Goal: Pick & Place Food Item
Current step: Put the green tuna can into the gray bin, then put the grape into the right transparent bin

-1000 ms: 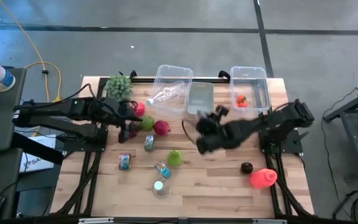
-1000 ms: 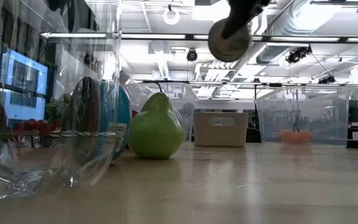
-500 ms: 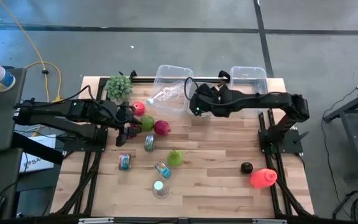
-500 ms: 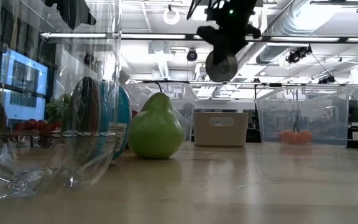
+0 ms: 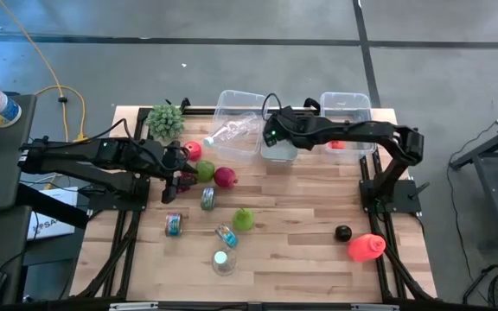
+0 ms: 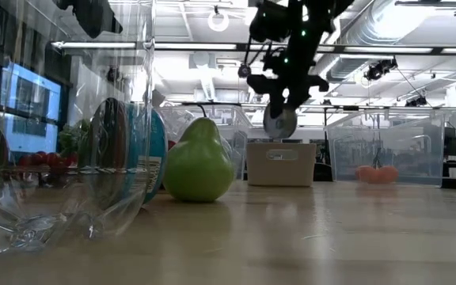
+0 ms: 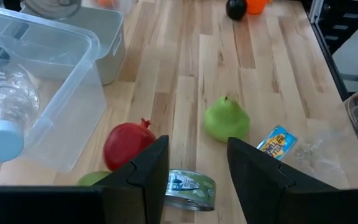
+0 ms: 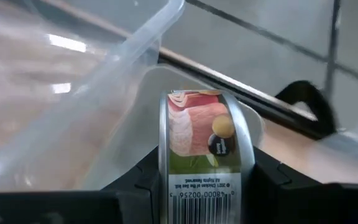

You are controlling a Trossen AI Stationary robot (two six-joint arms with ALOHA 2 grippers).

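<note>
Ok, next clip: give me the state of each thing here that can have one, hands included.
right hand: shut on the can, above the grey bin
can: held on edge, label showing
left hand: open, empty, above the tin
grey bin: upright, open-topped
clear tub: upright, bottle inside
bottle: on its side, capped
pear: upright on the table
tin: standing on its edge
right clear tub: upright, open
</note>
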